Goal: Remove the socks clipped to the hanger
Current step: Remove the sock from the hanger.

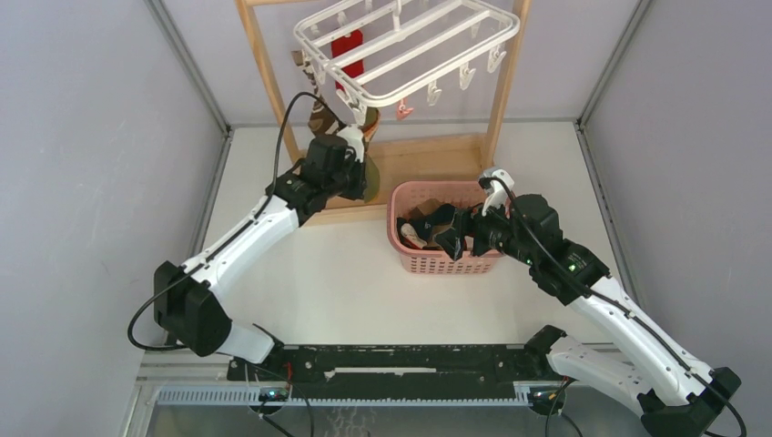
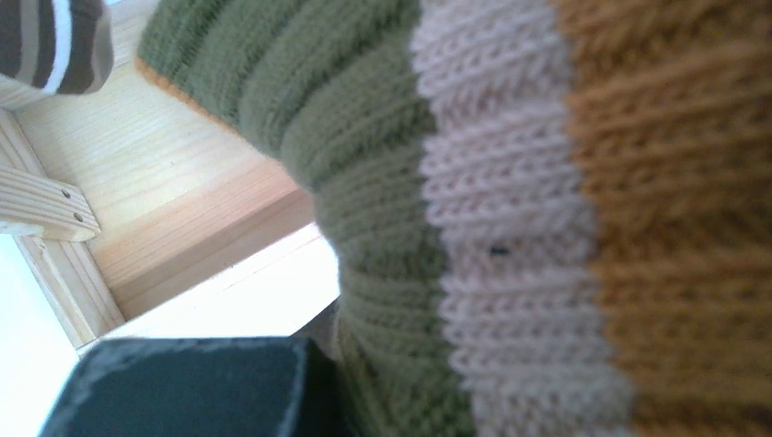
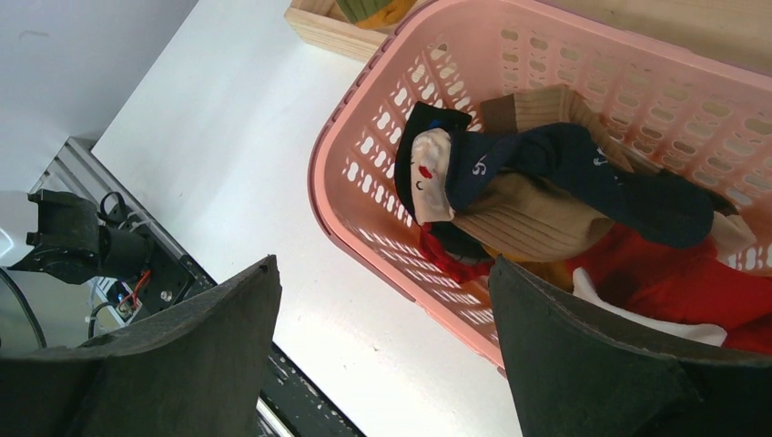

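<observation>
A striped sock (image 2: 510, 228) under the hanger's near-left corner is shown pinched by the closed left gripper (image 1: 357, 147) only up close in its wrist view, while the right gripper (image 3: 382, 360) is held wide above the basket (image 3: 364, 137) of socks (image 3: 564, 173).

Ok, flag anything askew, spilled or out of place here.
The hanger hangs tilted, its near-left corner dipping toward the left claw, which is shut on a green, pale and orange striped sock below that corner. Nothing is spilled: the loose socks lie inside the pink basket.

The white table (image 1: 346, 282) bears a pink basket (image 1: 439, 265) just beside the wooden stand's base (image 1: 428, 160).
</observation>
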Controlling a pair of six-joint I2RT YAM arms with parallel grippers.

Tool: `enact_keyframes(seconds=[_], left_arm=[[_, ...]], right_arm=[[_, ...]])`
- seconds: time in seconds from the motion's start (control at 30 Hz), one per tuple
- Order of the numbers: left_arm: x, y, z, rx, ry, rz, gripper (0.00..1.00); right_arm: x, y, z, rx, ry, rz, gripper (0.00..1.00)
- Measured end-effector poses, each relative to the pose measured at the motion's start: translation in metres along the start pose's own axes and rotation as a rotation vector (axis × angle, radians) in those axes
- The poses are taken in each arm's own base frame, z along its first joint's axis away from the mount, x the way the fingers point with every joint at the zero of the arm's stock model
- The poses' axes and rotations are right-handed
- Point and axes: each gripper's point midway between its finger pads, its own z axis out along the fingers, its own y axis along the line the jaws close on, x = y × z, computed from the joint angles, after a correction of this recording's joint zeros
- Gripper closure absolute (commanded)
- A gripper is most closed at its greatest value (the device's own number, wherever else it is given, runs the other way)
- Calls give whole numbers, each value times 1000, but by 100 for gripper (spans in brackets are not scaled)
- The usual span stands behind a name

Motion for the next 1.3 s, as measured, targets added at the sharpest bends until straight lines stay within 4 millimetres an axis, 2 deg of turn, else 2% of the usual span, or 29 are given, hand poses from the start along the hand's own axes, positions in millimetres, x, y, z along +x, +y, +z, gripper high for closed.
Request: enact_keyframes(seconds=[0.33, 0.7, 1.17, 1.3], left_arm=[[12, -8, -9, 4, 16, 20, 99], [7, -19, -29, 16, -18, 28, 98], [14, -37, -37, 46, 7, 41, 98], [3, -50, -44, 72, -14, 48, 98]], right_arm=[[0, 0, 0, -1, 0, 2, 10], [-1, 2, 0, -7, -5, 9, 13], [0, 2, 1, -8, -7, 18, 16], [0, 3, 0, -9, -11, 19, 17]])
